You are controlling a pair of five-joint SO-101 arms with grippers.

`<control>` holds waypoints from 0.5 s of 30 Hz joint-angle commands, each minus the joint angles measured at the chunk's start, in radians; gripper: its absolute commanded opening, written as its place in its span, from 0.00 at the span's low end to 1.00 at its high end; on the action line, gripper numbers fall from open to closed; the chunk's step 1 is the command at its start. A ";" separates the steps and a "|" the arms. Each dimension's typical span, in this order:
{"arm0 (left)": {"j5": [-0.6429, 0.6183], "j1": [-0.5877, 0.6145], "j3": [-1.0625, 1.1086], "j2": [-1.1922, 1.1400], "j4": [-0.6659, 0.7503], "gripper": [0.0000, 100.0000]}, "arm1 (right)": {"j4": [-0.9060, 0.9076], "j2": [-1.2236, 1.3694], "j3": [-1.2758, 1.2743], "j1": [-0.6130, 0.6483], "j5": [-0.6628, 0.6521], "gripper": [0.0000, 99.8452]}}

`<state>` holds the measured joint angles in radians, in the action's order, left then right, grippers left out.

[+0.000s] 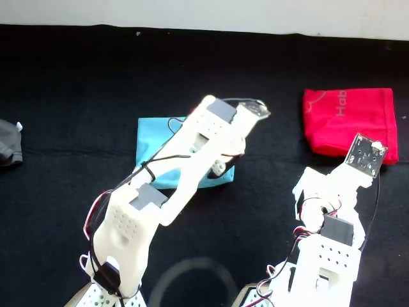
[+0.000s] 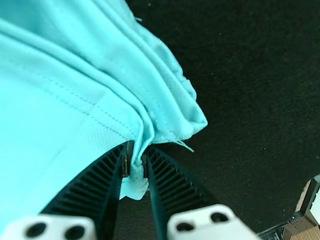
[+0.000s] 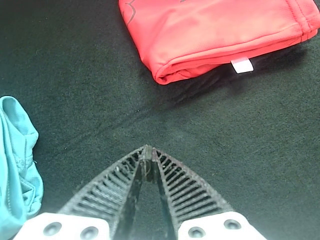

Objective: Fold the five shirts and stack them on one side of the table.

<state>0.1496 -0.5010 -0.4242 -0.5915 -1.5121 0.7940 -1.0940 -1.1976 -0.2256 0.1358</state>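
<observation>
A light blue shirt (image 1: pixel 153 147) lies folded near the middle of the black table, partly under my left arm. My left gripper (image 2: pixel 135 162) is shut on a corner of the light blue shirt (image 2: pixel 65 100), pinching a fold of its edge. A red shirt (image 1: pixel 348 120) lies folded at the right side of the table. The red shirt (image 3: pixel 210 35) also lies ahead of my right gripper (image 3: pixel 146 156), which is shut and holds nothing, hovering over bare cloth between the two shirts. The blue shirt's corner (image 3: pixel 15 165) shows off to one side there.
A dark grey garment (image 1: pixel 9 143) lies bunched at the table's left edge. The black tablecloth (image 1: pixel 77 83) has free room at the back and front left. A white wall runs along the far edge.
</observation>
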 commanded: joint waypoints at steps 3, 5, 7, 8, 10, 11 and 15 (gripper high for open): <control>0.006 0.004 -0.114 0.070 -0.003 0.01 | -0.018 -0.015 0.002 -0.005 -0.003 0.01; 0.006 0.007 -0.194 0.070 -0.035 0.01 | -0.018 -0.015 0.002 -0.005 -0.003 0.01; 0.006 0.007 -0.280 0.062 -0.080 0.01 | -0.018 -0.015 0.002 -0.005 -0.003 0.01; 0.006 0.007 -0.314 0.061 -0.098 0.01 | -0.018 -0.015 0.002 -0.005 -0.003 0.01; 0.006 0.004 -0.358 0.061 -0.121 0.01 | -0.018 -0.015 0.002 -0.005 -0.003 0.01; 0.006 0.002 -0.366 0.061 -0.123 0.01 | -0.018 -0.015 0.002 -0.005 -0.003 0.01; 0.006 0.002 -0.363 0.058 -0.140 0.01 | -0.018 -0.015 0.002 -0.005 -0.003 0.01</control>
<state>0.1511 -0.5010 -0.7449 -0.5915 -1.6318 0.7940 -1.0940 -1.1976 -0.2256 0.1358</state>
